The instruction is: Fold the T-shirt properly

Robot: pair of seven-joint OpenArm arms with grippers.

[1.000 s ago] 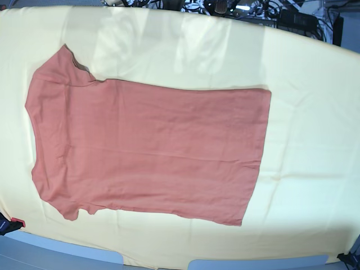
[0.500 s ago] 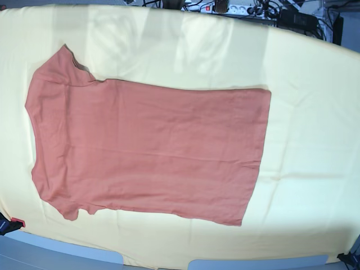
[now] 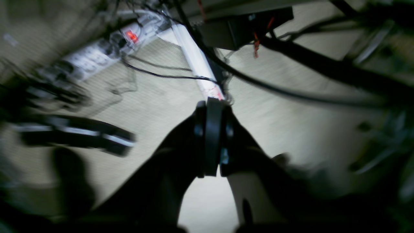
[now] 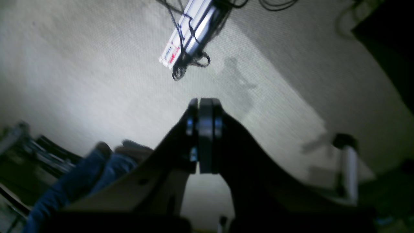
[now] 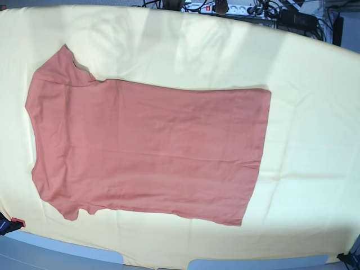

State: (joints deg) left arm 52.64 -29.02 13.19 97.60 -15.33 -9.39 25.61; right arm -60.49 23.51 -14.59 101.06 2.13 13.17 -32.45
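Left pincer (image 3: pixel 209 139) pressed together, right pincer (image 4: pixel 205 136) likewise, seemingly empty, rust-orange T-shirt (image 5: pixel 146 149) spread flat, unfolded, on yellow cloth (image 5: pixel 309 112)

Matt cotton-like T-shirt (image 5: pixel 149 149); smooth yellow cloth (image 5: pixel 304 112)

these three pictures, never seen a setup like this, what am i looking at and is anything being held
This is a robot with two arms, filmed by three cameras. The base view looks down on the work surface: a rust-orange T-shirt lies spread flat on a large pale yellow cloth, sleeves toward the picture's left and hem toward its right. Neither arm appears in that view.

The other two pictures come from cameras mounted on the wrists. Each shows its own end effector as a dark pair of pads pressed together: the left end effector and the right end effector. Both are shut and hold nothing. Behind them you see floor, cables and a power strip, not the shirt, so the arms seem to be pointing away from the table. Folding has not started.
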